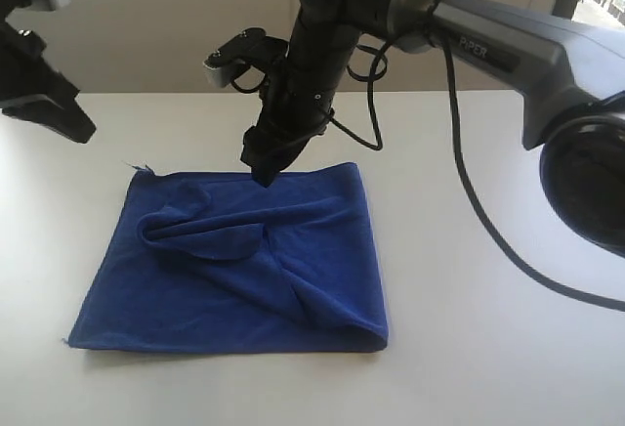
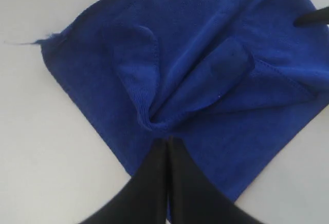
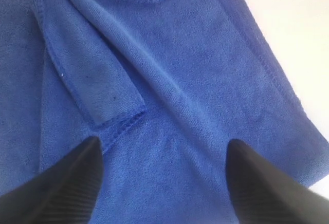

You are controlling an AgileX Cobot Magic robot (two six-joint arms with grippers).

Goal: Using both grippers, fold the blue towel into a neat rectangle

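Hovering over rumpled blue towel.
Showing only wrist-side: right gripper spread apart, left gripper pinched together.

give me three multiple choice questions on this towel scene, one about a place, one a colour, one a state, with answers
1. In the exterior view, where is the black right gripper?
A) at the far edge of the soft deep-blue terry towel
B) off to its left side
C) at its near corner

2. What colour is the flat table?
A) white
B) black
C) green

3. How do the fingers of the black left gripper stand?
A) spread wide
B) shut together
C) clamped on a cup

Answers: 1 A, its tip sits at the far hem. 2 A, the bare surface is white. 3 B, the left wrist view shows them side by side.
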